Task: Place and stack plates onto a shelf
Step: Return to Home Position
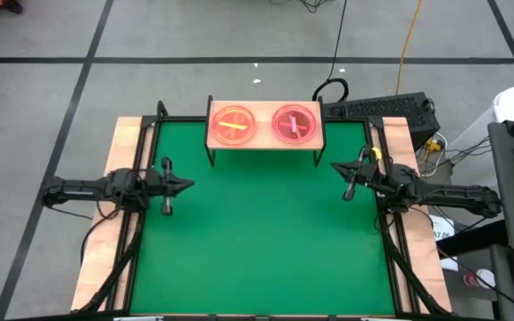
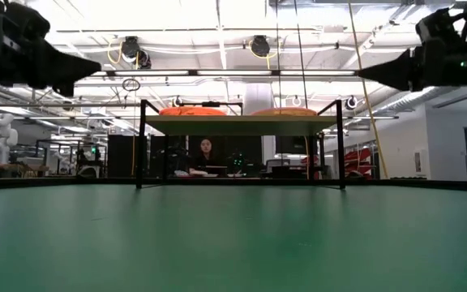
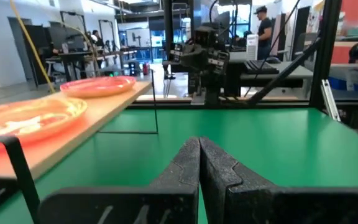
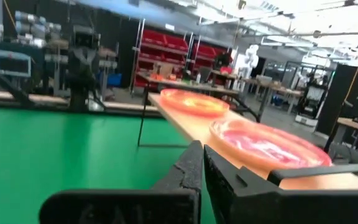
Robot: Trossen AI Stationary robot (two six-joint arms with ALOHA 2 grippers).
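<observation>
My left tool (image 1: 188,185) is clenched, both dark fingers pressed flat together with nothing between them; its own wrist view shows the notched inner edges meeting (image 3: 199,163). It hangs over the left edge of the green mat (image 1: 266,241), pointing inward. My right tool (image 1: 335,167) is also clenched and empty (image 4: 199,167), over the right edge of the mat and pointing in toward the left one, well apart from it. Neither tool touches the shelf or any plate.

The shelf (image 1: 264,135) is a light-wood rectangular board on thin black legs, at the far edge of the mat, between the two arms. Two round piles sit on it side by side, not touching. The amber plates (image 1: 234,124) are on its left half, translucent orange with a yellow bar across the top one. The pink plates (image 1: 294,124) are on its right half, translucent with a pink bar across. I cannot count how many are in each pile. From the low view, both piles read as thin, flat discs on the board (image 2: 237,126).

The mat is smooth and flat and covers the pale wooden desk (image 1: 96,259). A person (image 2: 205,152) sits in the room behind the shelf.
</observation>
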